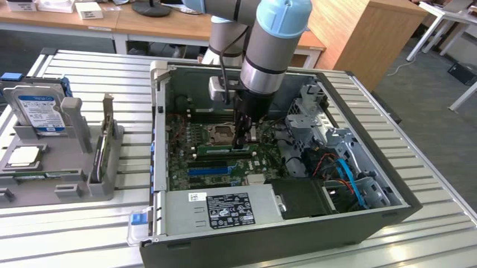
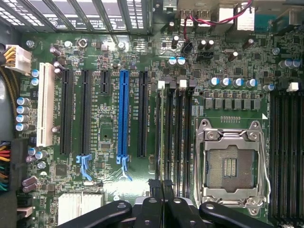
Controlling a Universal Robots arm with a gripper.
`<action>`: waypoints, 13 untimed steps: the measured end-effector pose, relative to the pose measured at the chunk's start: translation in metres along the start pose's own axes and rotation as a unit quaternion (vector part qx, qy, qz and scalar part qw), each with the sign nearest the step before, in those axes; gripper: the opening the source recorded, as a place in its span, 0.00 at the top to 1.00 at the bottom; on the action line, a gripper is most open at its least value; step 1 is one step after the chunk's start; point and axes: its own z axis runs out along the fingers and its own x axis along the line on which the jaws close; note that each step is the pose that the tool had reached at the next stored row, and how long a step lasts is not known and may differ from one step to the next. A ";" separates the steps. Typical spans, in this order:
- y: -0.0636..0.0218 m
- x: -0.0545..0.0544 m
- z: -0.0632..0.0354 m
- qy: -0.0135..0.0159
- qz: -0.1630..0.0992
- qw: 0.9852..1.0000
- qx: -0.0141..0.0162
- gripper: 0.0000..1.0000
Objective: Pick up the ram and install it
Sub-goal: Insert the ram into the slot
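The jaws are gripping, nearly shut, the ram [image 1: 222, 149], which is standing among the black memory slots [image 2: 186, 128] beside the CPU socket [image 2: 232, 164]. Risk: skewed alignment is likely seating one end only, straining board or latches.

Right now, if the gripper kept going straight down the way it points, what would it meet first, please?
Most likely the ram, standing on edge on the motherboard directly beneath the shut gripper. They may already be touching; depth is unclear.

Robotics lab: slatted bench [image 1: 75, 234], desks [image 1: 142, 25].
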 end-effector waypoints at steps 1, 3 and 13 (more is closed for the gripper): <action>0.0000 0.000 0.0002 0.000 0.000 1.000 0.000 0.89; 0.0000 0.000 0.0007 0.000 0.000 1.000 0.000 0.89; 0.0000 0.000 0.0011 0.000 0.010 1.000 0.000 0.89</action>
